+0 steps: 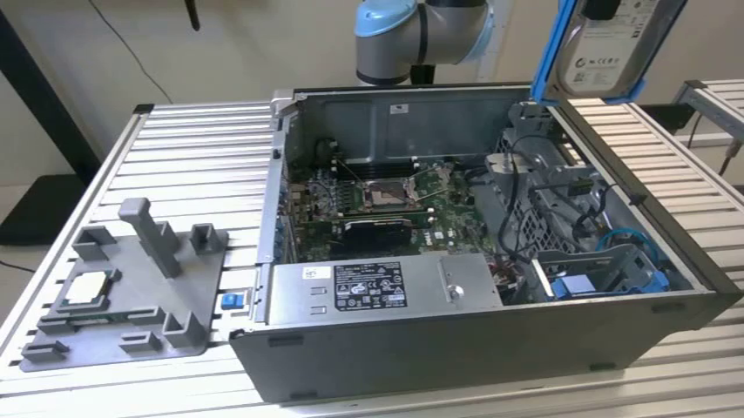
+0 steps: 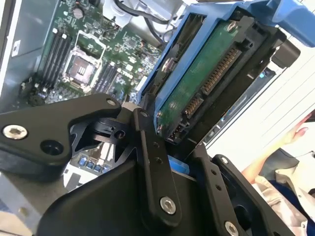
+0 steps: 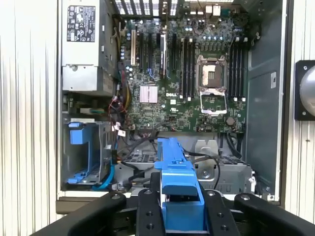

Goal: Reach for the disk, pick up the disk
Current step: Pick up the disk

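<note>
Exterior view crops the disk (image 1: 605, 48) top; gripper (image 3: 179, 206) clamps its carrier.

The top of the disk (image 1: 601, 48) is cut off by the edge in the exterior view, and so is most of the robot arm (image 1: 421, 37). In the second wrist view, the gripper (image 2: 179, 162) hides the disk's lower end. A person's hand (image 2: 300, 132) sits at the edge, partly cut off. The words on the power box label (image 1: 369, 286) are too small to read.
</note>
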